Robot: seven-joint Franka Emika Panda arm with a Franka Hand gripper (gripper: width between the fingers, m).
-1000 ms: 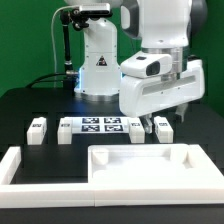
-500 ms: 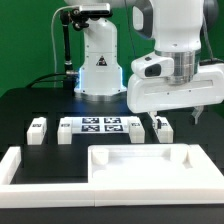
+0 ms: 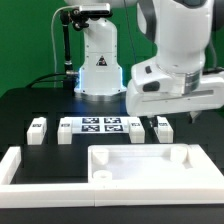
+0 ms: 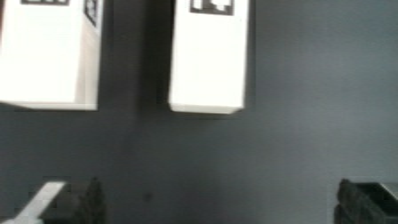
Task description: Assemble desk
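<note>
Hand: the hand (image 4: 217, 198) is released, jaws spread wide, nothing between them; it hovers above the bench (image 3: 30, 105) over the row's end on the exterior view's right.
Tabletop: the wide, flat, white plastic rimmed tabletop panel (image 3: 150, 165) lies at the bench's front edge, toward the exterior view's right, just beside the low white border wall (image 3: 20, 165).
Legs: four small white plastic rectangular leg blocks with black-and-white tags lie in a row behind the panel, two on each side of the marker board (image 3: 100, 126); the end block (image 3: 162, 128) is nearest the hand.
Under the hand: two leg blocks (image 4: 208, 55) (image 4: 48, 55) lie side by side, apart.
Handling: probably light, stiff and smooth, so slippery if pinched at a corner.
Hold: across a block's two long flat sides, near its middle.
Risk: a light block may skid or tip if one finger touches first.
</note>
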